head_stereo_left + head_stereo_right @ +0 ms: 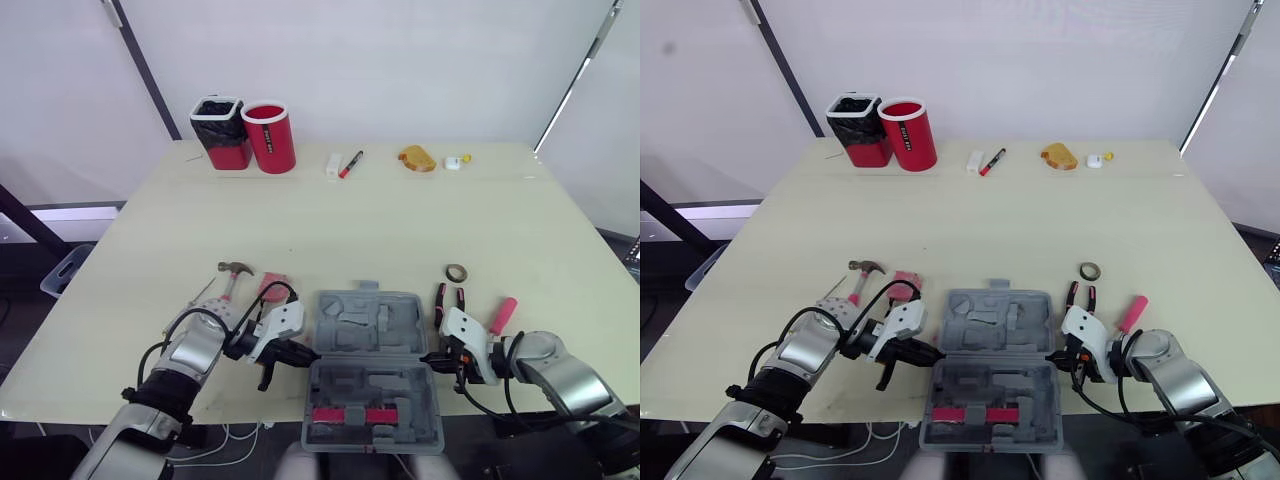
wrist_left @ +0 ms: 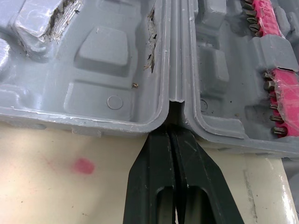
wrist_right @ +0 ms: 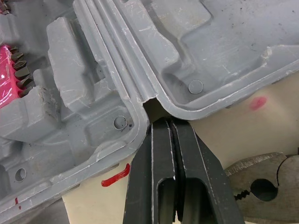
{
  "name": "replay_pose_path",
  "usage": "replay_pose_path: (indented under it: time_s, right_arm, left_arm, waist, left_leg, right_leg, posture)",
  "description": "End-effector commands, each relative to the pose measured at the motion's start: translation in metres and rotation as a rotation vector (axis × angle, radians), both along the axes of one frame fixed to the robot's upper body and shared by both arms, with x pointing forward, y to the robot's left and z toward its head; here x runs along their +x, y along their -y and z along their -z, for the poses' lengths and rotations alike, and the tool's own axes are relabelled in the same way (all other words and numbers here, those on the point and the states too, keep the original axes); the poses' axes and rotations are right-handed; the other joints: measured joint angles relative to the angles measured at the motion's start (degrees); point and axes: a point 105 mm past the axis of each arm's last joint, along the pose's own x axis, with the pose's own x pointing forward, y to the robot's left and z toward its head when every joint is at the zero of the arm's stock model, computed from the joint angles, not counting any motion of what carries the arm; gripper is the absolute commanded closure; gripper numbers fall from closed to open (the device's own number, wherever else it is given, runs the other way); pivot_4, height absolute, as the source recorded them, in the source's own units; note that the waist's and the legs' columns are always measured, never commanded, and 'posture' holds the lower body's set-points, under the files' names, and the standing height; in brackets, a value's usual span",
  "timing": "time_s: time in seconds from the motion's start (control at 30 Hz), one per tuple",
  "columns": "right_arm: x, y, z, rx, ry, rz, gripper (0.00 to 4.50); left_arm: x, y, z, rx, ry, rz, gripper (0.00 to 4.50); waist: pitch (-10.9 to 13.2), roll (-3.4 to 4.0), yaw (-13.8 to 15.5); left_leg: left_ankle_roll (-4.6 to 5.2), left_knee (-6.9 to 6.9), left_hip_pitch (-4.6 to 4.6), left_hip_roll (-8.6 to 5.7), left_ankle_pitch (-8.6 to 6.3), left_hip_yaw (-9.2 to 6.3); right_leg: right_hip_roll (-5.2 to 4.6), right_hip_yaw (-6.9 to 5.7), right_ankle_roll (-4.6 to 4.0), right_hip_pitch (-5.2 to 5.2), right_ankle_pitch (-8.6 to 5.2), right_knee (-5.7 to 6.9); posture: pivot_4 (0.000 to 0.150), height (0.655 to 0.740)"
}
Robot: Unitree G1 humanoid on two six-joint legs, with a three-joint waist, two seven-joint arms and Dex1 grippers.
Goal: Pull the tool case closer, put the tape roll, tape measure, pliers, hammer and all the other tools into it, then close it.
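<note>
Grey tool case (image 1: 350,330) open flat at near edge; hammer (image 1: 232,277) left; pliers (image 1: 450,300), tape roll (image 1: 457,272) right.

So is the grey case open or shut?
Open. The case lies flat on the table with both halves spread apart, their moulded insides facing up. Red bits show in the near half.

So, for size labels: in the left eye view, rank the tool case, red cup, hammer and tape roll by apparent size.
Largest to smallest:
Tool case
Red cup, though farther away
Hammer, partly hidden
Tape roll
</note>
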Motion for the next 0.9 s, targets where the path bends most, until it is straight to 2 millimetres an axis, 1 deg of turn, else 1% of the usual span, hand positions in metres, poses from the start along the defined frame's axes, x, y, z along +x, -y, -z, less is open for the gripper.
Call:
replay_pose_path:
  time_s: [0.03,0.27,0.47,0.9]
  right_arm:
    - [-0.0002,0.0009,-0.0085,0.02,0.021,-0.006,4.5]
    - [-0.0001,0.0053,-0.0103,0.011,0.021,0.003,4.5]
    - [-0.0004,0.0051,-0.0111,0.01,0.021,-0.005,4.5]
    - [-0.0079,-0.0012,-0.0075,0.02,-0.016,-0.026,4.5]
  left_arm:
    - [-0.0075,0.0111,0.009,0.006,-0.024,0.043,4.41]
    - [-0.0066,0.0174,0.0092,-0.007,-0.023,0.052,4.41]
    - [-0.0059,0.0177,0.01,-0.002,-0.023,0.056,4.41]
    - [-0.0081,0.0087,0.0124,0.024,-0.036,0.059,4.41]
  waist:
    - [0.0,0.0,0.05]
    - [-0.01,0.02,0.44]
    - [-0.01,0.03,0.52]
    - [-0.02,0.03,0.43]
  left_leg:
    - [0.0,0.0,0.0,0.0,0.0,0.0]
    - [0.0,0.05,0.0,-0.01,0.0,0.0]
    - [0.0,0.07,0.0,-0.01,0.0,0.0]
    - [0.0,0.07,0.01,-0.01,0.0,-0.02]
  right_leg:
    - [0.0,0.0,0.0,0.0,0.0,0.0]
    - [-0.02,0.0,0.0,0.04,0.0,-0.01]
    - [-0.02,-0.01,0.0,0.05,0.0,-0.01]
    - [-0.01,-0.01,0.0,0.06,0.0,-0.01]
  posture:
    - [0.15,0.74]
    - [0.15,0.74]
    - [0.15,0.74]
    - [0.15,0.74]
